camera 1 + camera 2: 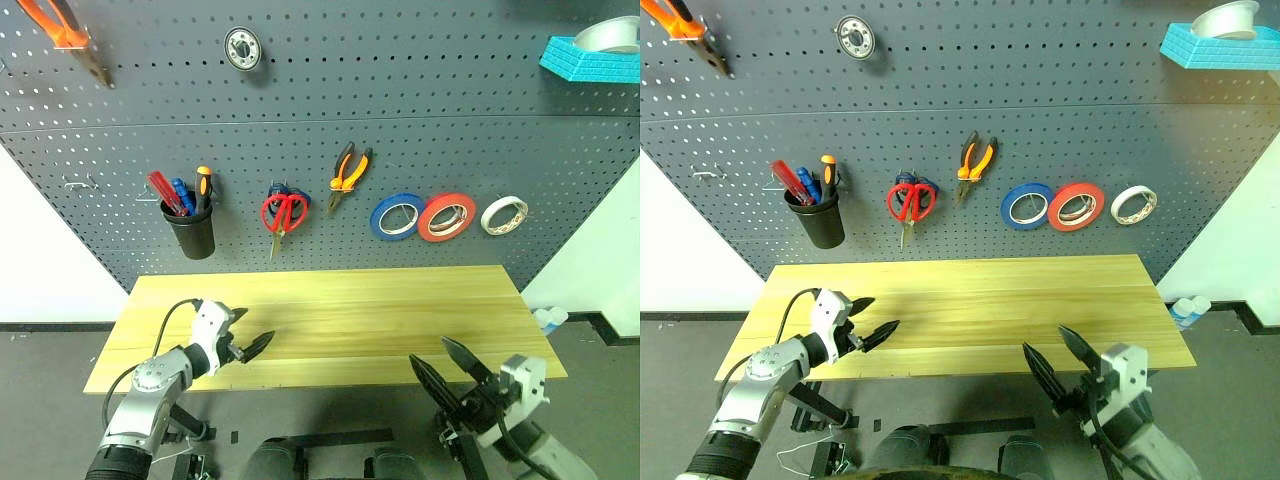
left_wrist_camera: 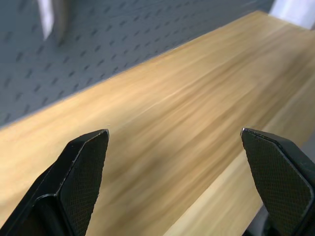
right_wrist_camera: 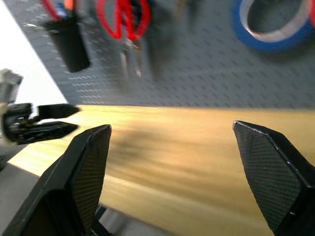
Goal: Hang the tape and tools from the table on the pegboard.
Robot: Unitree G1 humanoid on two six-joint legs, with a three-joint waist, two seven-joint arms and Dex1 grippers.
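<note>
- On the pegboard (image 1: pixel 420 150) hang the red tape roll (image 1: pixel 446 217), red-handled scissors (image 1: pixel 284 213) and small pliers (image 1: pixel 347 172).
- Beside them: blue tape roll (image 1: pixel 397 216), white tape roll (image 1: pixel 503 215), black cup (image 1: pixel 191 232).
- Over the table (image 1: pixel 330 320), left gripper (image 1: pixel 248 342) and right gripper (image 1: pixel 442 364) both gape wide, empty.

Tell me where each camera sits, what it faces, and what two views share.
Head cameras: look down over both arms at the table and pegboard; left tool and right tool show, both open.
Left wrist: looks along its own fingers across the tabletop toward the pegboard.
Right wrist: looks between its fingers at the red-handled scissors.
Shared: both wrist views show table and pegboard.
</note>
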